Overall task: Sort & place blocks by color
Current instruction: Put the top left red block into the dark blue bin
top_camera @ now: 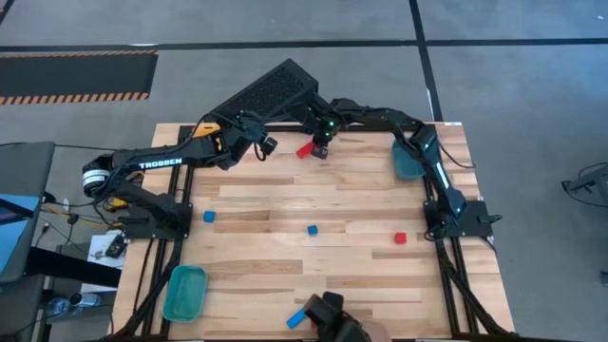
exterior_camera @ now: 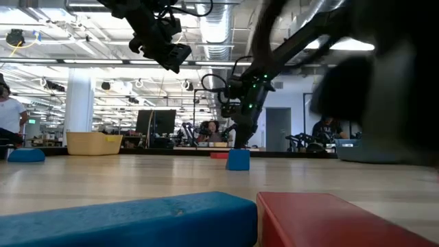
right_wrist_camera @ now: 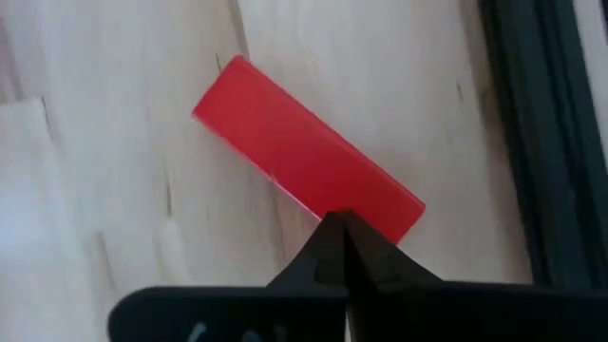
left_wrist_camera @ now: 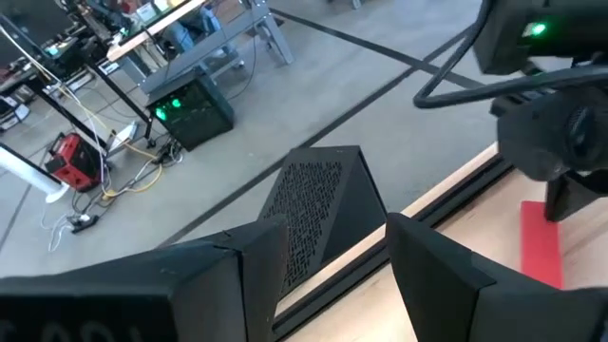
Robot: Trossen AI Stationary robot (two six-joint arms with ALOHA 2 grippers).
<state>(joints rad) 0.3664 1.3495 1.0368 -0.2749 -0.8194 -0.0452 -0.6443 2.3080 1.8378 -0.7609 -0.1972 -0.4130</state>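
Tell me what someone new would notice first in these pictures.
Probably the right gripper, fingers shut, poised at the edge of a red bar near the table's far edge. Next, the left gripper held open in the air beside it, and small blue and red blocks scattered across the wood.

Even overhead light falls on the pale wooden table (top_camera: pixel 285 237), casting only soft, short shadows under the arms. At table height, rows of bright ceiling lamps (exterior_camera: pixel 103 38) glare in the hall behind, leaving the arms as dark silhouettes. A blue bar (exterior_camera: pixel 130 219) and a red bar (exterior_camera: pixel 343 219) nearest that lens are out of focus, and a dark mass at the right edge is smeared. Close up, another red bar (right_wrist_camera: pixel 309 166) and the wood grain look slightly soft.
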